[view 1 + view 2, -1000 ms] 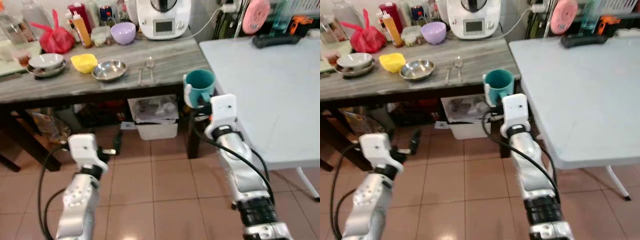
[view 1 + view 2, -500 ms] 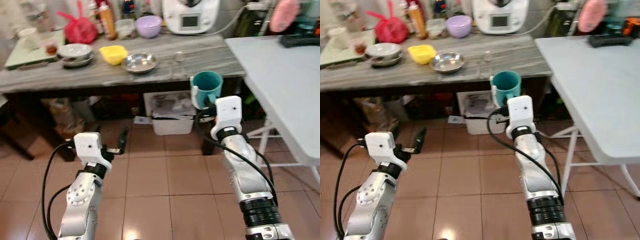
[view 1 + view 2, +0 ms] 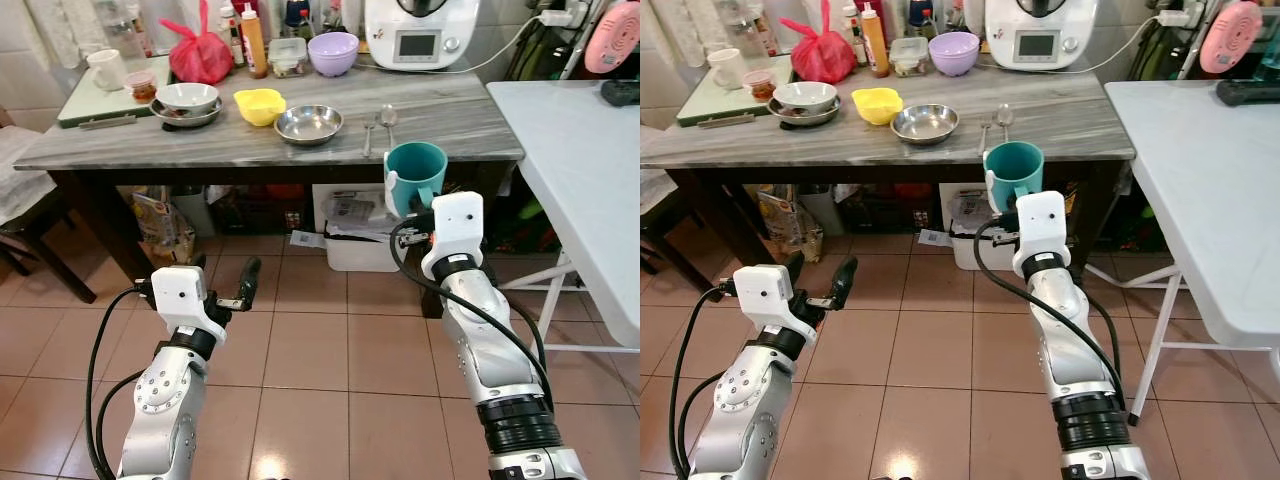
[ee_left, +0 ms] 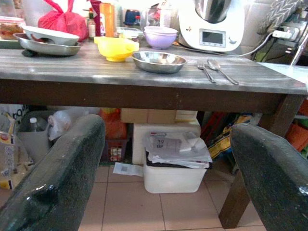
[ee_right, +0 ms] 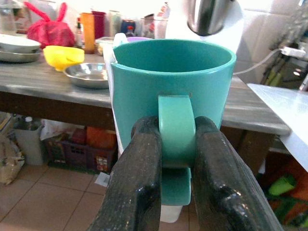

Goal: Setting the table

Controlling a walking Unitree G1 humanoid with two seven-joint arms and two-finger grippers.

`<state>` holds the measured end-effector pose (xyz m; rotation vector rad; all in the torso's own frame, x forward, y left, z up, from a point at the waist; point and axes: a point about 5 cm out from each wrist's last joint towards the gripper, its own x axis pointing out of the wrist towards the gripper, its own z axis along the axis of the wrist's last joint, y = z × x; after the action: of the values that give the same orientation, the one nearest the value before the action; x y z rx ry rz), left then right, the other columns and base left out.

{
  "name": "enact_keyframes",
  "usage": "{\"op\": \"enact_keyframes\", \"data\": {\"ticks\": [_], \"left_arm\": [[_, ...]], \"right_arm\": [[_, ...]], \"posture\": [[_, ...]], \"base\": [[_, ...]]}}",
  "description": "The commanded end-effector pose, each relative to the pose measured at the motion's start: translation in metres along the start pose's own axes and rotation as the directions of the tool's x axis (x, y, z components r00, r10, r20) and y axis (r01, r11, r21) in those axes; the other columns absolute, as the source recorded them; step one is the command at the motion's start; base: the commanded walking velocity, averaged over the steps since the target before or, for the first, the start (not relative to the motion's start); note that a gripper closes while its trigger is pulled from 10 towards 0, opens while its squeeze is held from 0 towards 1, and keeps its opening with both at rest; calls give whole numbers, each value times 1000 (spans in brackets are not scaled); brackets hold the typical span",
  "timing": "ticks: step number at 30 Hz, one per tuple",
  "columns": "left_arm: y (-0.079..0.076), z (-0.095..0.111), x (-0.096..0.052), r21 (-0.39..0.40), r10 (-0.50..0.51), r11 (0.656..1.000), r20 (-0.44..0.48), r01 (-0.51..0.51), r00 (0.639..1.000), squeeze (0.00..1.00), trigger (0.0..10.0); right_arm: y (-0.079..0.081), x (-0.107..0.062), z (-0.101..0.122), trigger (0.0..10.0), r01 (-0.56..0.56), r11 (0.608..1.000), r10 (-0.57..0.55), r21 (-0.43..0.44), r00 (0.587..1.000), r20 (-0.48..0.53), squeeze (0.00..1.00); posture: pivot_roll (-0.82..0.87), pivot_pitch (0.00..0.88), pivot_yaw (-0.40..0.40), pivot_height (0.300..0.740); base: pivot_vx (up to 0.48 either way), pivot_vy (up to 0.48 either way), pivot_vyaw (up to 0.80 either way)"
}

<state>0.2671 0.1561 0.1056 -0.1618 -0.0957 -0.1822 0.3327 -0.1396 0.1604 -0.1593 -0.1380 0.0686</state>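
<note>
A teal mug [image 3: 415, 175] hangs upright in front of the marble-topped table [image 3: 150, 150], level with its front edge. My right gripper [image 5: 176, 139] is shut on the mug's handle, one black finger on each side. My left gripper [image 3: 820, 275] stands open high over the tiled floor, nothing between its fingers [image 4: 57, 178]. On the marble table lie a steel bowl [image 3: 309, 123], a yellow bowl [image 3: 258, 105], a fork and spoon [image 3: 378, 122] and a stack of dishes [image 3: 186, 100]. A white folding table [image 3: 590, 170] stands to the right.
At the back of the marble table stand a purple bowl [image 3: 333, 52], a red bag [image 3: 200, 55], bottles, a white cup [image 3: 105, 68] and a white kitchen machine [image 3: 420, 30]. A white bin [image 3: 360, 245] and bags sit under it. A dark chair [image 3: 30, 230] is at the left.
The camera has swung left, so the marble table fills more of the picture and the white table sits at the right edge. The mug stays in my right gripper; the left stays open.
</note>
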Motion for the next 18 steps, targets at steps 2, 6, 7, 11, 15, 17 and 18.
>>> {"op": "enact_keyframes", "data": {"ticks": [2, 6, 7, 11, 15, 17, 18], "left_arm": [[1, 6, 1, 12, -11, 1000, 24, 11, 1000, 0, 10000], [0, 5, 1, 8, -15, 1000, 21, 15, 1000, 0, 10000], [0, 5, 1, 7, -17, 1000, 21, 17, 1000, 0, 10000], [-1, 5, 1, 6, -22, 1000, 20, 22, 1000, 0, 10000], [-1, 4, 1, 5, -26, 1000, 21, 26, 999, 0, 10000], [-1, 4, 1, 5, -27, 1000, 21, 27, 999, 0, 10000], [-1, 4, 1, 5, -28, 1000, 20, 28, 999, 0, 10000]], "right_arm": [[2, 3, 6, 10000, 1, 1000, -2, 18, 1000, 21, 0], [1, 4, 5, 10000, 7, 1000, -8, 17, 1000, 16, 0], [1, 4, 5, 10000, 8, 1000, -8, 16, 1000, 16, 0], [2, 4, 5, 10000, 6, 1000, -6, 10, 1000, 19, 0], [1, 4, 5, 10000, 7, 1000, -7, 7, 1000, 20, 0], [1, 5, 5, 10000, 8, 1000, -8, 5, 1000, 21, 0], [1, 5, 5, 10000, 8, 1000, -8, 2, 1000, 21, 0]], "posture": [[-114, 42, 79, 740], [-116, 38, 78, 740], [-117, 38, 77, 740], [-117, 37, 77, 740], [-118, 35, 77, 740], [-118, 34, 77, 740], [-117, 33, 77, 740]], "base": [[0, 0, 0], [193, 0, -361], [285, 0, -550], [321, 0, 0], [443, 0, 0], [465, 0, 0], [480, 0, 0]]}}
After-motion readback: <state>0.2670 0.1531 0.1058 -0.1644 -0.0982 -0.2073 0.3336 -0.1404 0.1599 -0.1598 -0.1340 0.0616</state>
